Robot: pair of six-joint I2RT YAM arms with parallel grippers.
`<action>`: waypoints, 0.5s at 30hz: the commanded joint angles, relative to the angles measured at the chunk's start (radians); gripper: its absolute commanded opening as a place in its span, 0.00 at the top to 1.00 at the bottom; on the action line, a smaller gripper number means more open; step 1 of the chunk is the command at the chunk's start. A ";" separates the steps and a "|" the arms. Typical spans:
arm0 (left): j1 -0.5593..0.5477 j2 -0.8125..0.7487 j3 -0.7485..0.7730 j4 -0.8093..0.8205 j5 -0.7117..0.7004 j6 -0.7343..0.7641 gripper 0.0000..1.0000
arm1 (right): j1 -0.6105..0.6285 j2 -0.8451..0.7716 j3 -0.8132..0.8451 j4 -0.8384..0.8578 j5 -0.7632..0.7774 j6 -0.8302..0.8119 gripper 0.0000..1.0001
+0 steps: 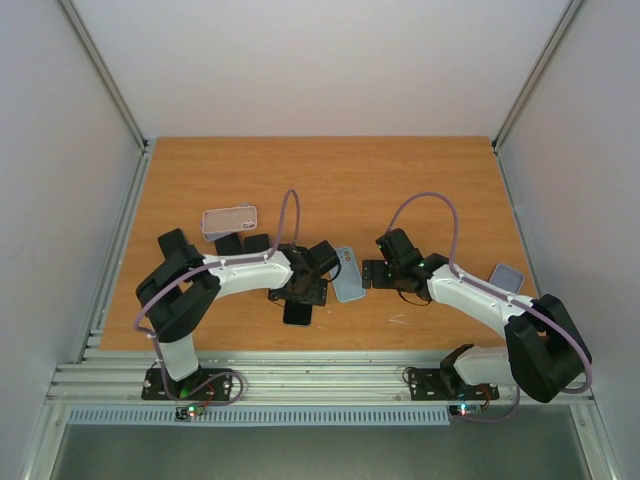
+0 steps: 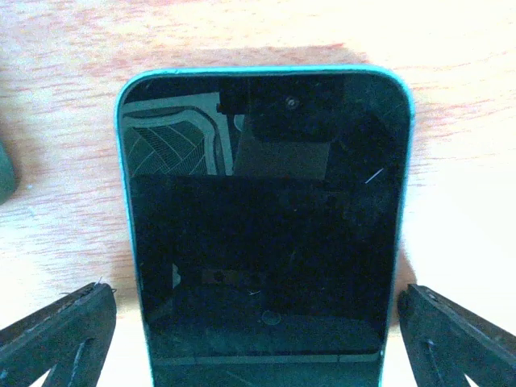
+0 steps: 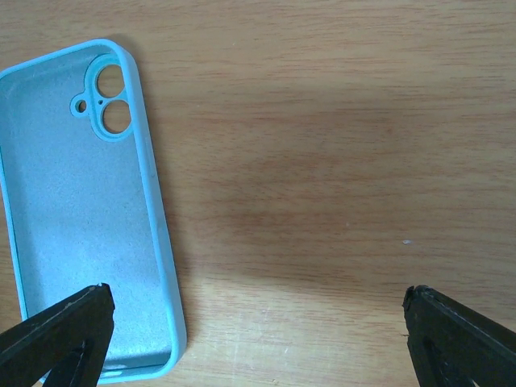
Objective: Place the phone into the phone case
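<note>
The phone [image 2: 266, 234] lies flat on the wooden table, dark screen up, with a teal rim. My left gripper [image 2: 258, 343] is open, one finger on each side of the phone's near end and a small gap at both sides. In the top view the phone [image 1: 297, 314] shows just below the left gripper [image 1: 298, 290]. The light blue phone case [image 3: 81, 218] lies hollow side up with its camera holes at the far end. It is to the left of my open right gripper [image 3: 258, 343], whose left fingertip [image 3: 60, 334] overlaps the case's near corner. Top view: case [image 1: 348, 275], right gripper [image 1: 372, 273].
A pink phone-shaped thing [image 1: 229, 219] lies behind the left arm. A grey-blue one [image 1: 506, 276] lies near the table's right edge, beside the right arm. A dark object [image 2: 4, 173] shows at the left edge of the left wrist view. Metal rails border the table's front.
</note>
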 commanded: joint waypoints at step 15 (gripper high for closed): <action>-0.001 0.017 -0.002 0.019 0.009 -0.009 0.23 | -0.003 -0.015 0.004 0.020 -0.022 0.024 0.02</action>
